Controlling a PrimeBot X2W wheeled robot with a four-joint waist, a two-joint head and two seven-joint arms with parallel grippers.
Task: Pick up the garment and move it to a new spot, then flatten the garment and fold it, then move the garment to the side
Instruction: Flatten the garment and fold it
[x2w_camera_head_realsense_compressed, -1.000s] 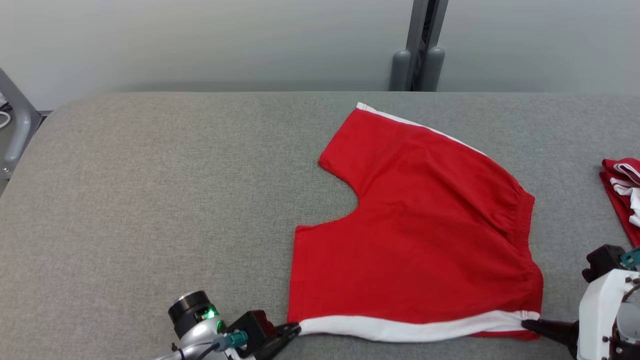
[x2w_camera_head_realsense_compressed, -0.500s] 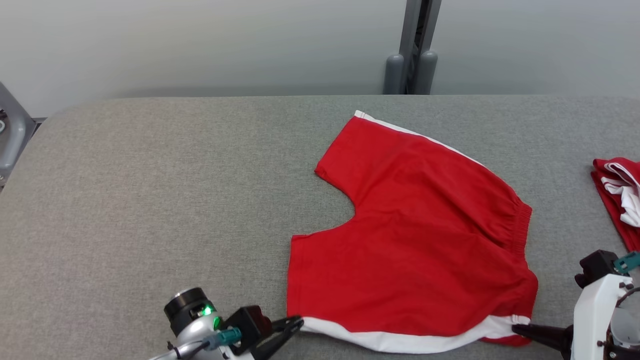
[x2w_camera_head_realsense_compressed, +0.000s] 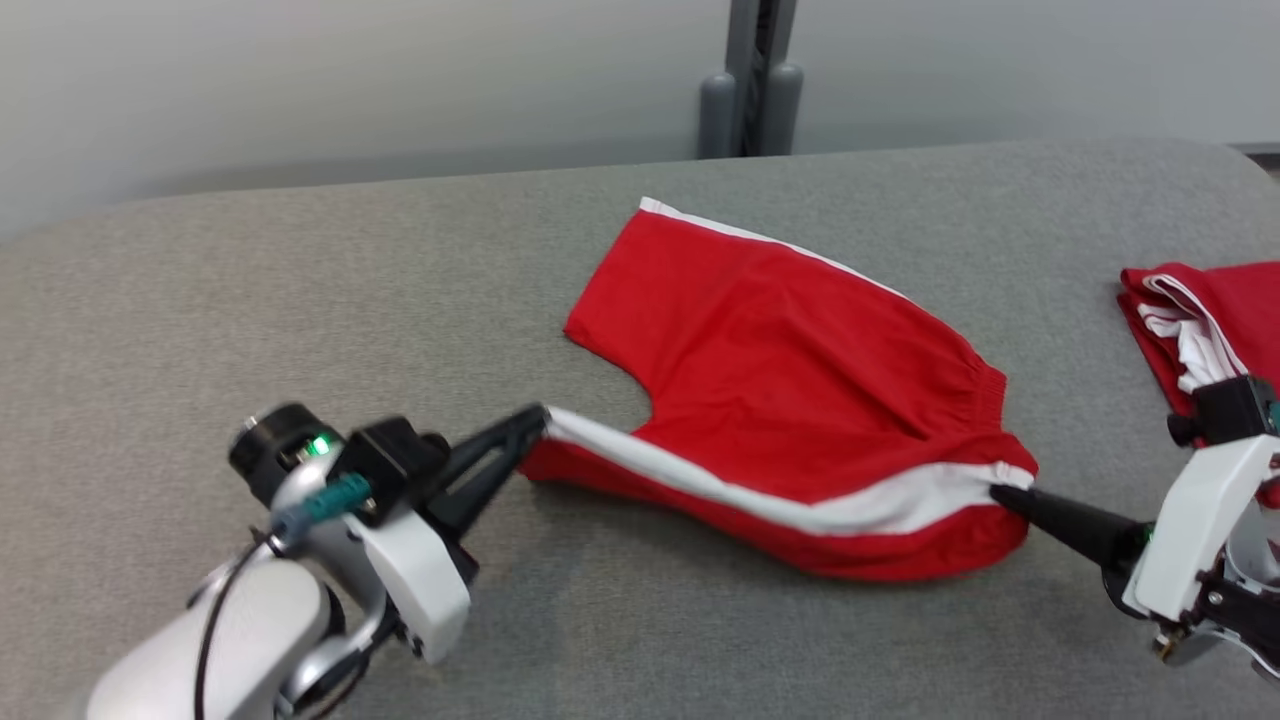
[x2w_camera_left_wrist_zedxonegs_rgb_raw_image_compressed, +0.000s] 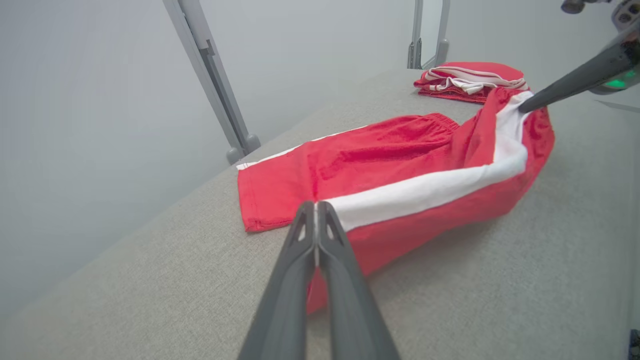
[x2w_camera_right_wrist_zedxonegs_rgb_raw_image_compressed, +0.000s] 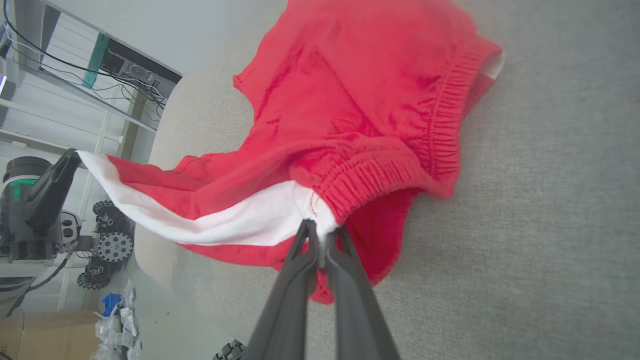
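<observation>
My left pincer and right pincer are both clamped on the garment stripe edge, mid-frame. Fold step, I reckon: carry level, taut, toward the upper edge.

Pale glossy left forearm w/ thin black cable; black round cap, green LED, teal connector. White right wrist bracket, black block atop. Long dark tapered jaws both sides.

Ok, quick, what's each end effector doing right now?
Left end effector: closed, holding the red shorts by the leg-hem end of the white stripe.
Right end effector: closed, holding the shorts at the stripe's waistband end.
</observation>
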